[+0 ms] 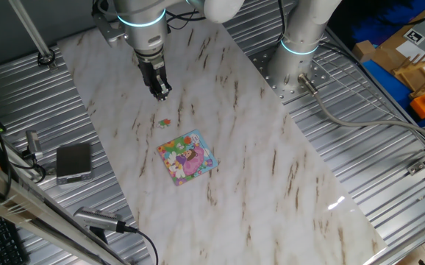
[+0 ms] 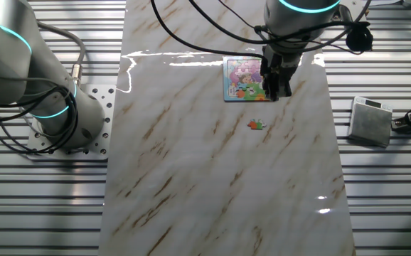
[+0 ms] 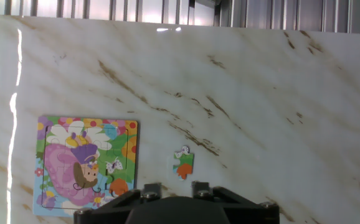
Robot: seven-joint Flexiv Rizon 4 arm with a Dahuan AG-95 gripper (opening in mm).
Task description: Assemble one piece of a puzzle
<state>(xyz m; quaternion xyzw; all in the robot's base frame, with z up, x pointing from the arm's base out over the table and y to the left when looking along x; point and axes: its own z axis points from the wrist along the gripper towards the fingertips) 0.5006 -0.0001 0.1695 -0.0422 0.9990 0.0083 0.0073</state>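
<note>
Piece (image 1: 165, 122) sat loose on the counter (image 1: 271, 169) near frame centre, just upper left of the puzzle (image 1: 187, 157); my hand (image 1: 161, 93) hovered above it, holding nothing, couldn't tell finger spacing.

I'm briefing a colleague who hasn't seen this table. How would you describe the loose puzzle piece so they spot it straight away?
Start at the marble tabletop and find the square puzzle with its pink and purple cartoon picture. The piece lies alone on bare marble, apart from the puzzle, between it and the gripper. It is tiny, green with orange and a white patch, the only loose scrap there.
</note>
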